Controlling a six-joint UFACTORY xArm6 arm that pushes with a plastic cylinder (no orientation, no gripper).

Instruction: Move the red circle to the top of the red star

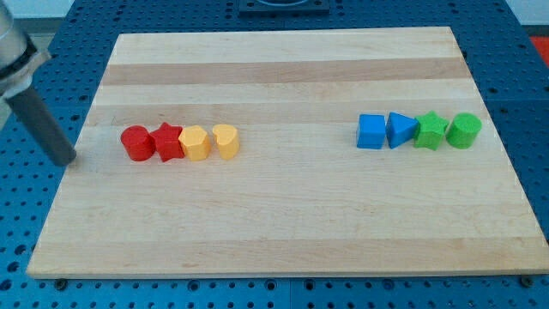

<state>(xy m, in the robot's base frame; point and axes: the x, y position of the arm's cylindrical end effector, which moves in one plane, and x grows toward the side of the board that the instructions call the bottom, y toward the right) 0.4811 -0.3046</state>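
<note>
My tip [64, 160] rests at the left edge of the bench [283, 232], near the board's border, touching none of the blocks. There is no gripper on this arm, only a straight dark rod, so nothing opens, closes or is held.

The red circle [136, 142] sits at the left end of a row of four, and lies to the view's right of my tip, slightly higher in the view and a short way off. It touches the red star [168, 142] on its right; next come a yellow block [196, 143] and a yellow heart [226, 141].

The circle has to end above the star, toward the view's top. Pushing from where my tip is would only press it into the star, so I judge the tip must first get below the circle, then push it up and around to the right.
</note>
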